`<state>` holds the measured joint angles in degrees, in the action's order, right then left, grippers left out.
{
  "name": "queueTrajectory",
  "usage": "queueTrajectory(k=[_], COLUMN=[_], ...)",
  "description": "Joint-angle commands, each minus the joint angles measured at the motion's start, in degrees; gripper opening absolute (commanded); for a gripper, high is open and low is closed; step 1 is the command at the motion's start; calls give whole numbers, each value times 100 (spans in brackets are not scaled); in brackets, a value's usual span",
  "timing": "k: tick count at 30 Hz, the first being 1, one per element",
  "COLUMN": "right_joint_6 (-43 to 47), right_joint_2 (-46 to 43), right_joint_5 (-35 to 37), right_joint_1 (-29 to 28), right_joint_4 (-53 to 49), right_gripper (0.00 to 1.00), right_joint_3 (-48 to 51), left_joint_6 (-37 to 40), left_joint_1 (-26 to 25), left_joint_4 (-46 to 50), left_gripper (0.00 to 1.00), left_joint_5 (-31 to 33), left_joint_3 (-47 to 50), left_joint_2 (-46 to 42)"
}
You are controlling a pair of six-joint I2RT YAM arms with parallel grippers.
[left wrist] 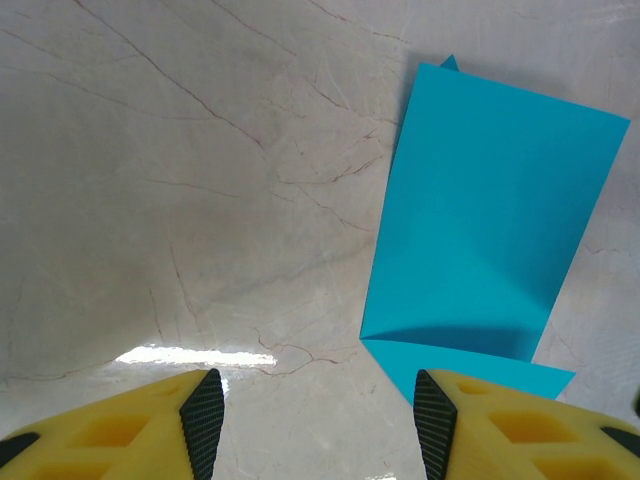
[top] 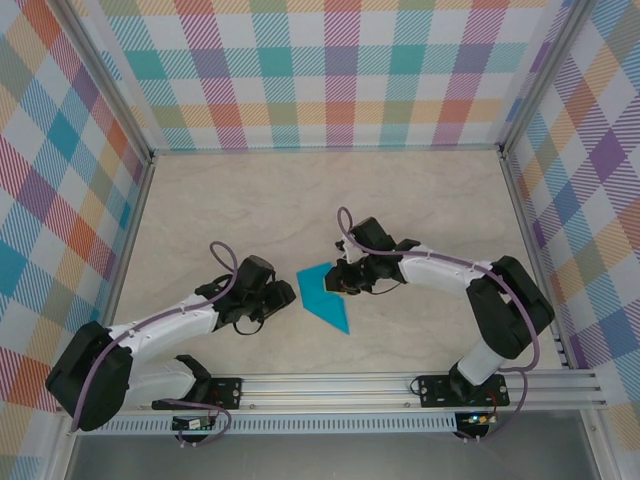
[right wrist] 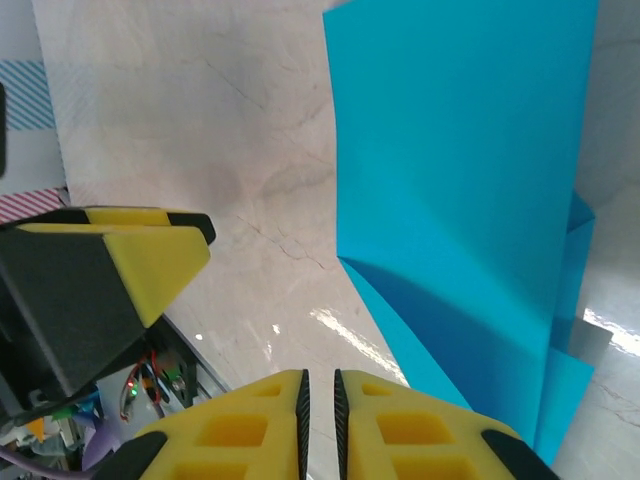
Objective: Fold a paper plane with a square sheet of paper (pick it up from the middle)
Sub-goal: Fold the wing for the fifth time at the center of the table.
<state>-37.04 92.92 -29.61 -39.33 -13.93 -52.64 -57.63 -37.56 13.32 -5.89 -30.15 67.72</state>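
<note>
- The pale, marble-veined tabletop is fenced on three sides by walls of pastel checked cloth.
- Two white-and-black robot arms reach in from the near rail, the left one and the right one, bending towards each other at mid-table.
- The square sheet of paper, thin, matte and teal-blue, lies between the two hands, a little nearer the rail than the far wall. It is already creased into layers, with a pointed corner trailing near and right (one flap stands off the table).
- The left gripper hovers just left of the sheet, its yellow fingers about half apart and empty.
- The right gripper sits at the sheet's right edge, its pads drawn together to a thin slit; I can see nothing pinched there.
</note>
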Motion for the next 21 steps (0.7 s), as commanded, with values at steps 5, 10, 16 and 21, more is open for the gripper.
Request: queueTrajectory(k=[5,10,16,21], right_joint_6=[278,265,241,138], right_joint_2=[473,558,808,921], right_joint_5=[67,421,631,457], right_joint_1=[-15,-13,0,103], right_joint_4=[-317,-404,-292,113], right_gripper=[16,16,16,16], right_joint_3=[-65,-14,142,406], left_joint_6=[50,67,76,50], left_joint_1=[65,66,65,65], left_joint_4=[-163,-172,-258,-424], left_gripper=[55,56,56,57], left_joint_5=[-160,-158,-245,-340], left_joint_3=[-271,-307,-341,-382], left_joint_2=[252,338,471,591])
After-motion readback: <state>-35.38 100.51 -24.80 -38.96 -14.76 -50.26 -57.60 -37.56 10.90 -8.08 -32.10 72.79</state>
